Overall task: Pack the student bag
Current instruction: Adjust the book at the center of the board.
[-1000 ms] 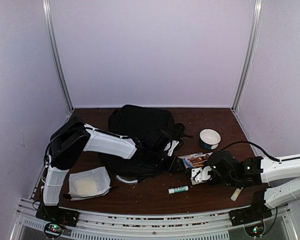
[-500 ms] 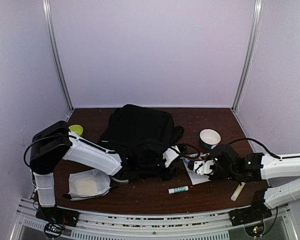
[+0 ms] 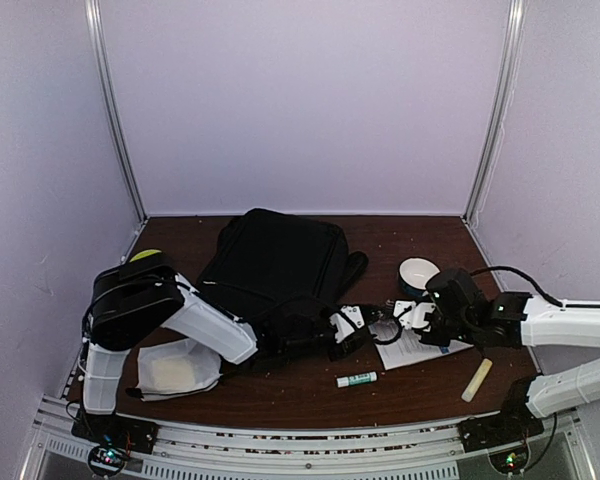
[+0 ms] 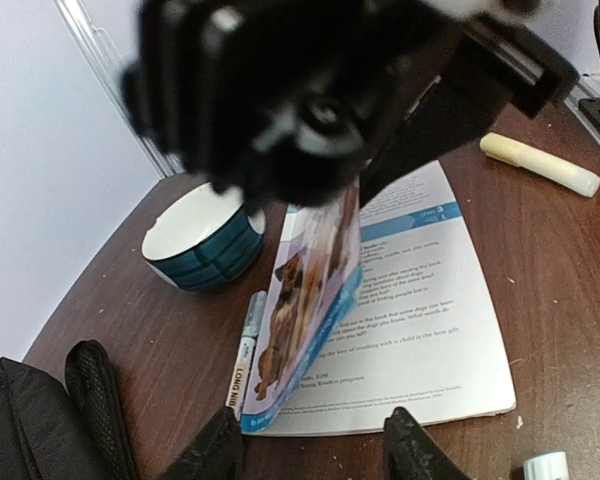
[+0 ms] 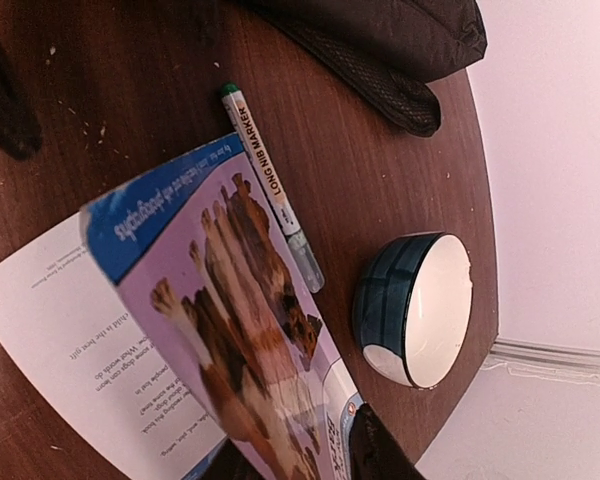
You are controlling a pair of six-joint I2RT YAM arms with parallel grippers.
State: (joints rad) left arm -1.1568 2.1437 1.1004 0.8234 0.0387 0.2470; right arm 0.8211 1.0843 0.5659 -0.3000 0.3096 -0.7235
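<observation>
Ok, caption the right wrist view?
Right gripper holds the dog booklet open by its cover; marker, bowl, student bag beyond.

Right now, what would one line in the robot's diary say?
right gripper: part open around booklet cover, cover raised | left gripper: open at booklet's edge | student bag: lying flat, booklet outside it

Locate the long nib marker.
Right wrist view: the marker lies on the table between the dog booklet and the teal bowl, below the student bag.

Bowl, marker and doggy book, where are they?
Bowl (image 5: 432,310), right wrist view, on its white inside.
Marker (image 5: 270,178), right wrist view, on its printed barrel.
Book (image 5: 242,300), right wrist view, on the dog-picture cover.
</observation>
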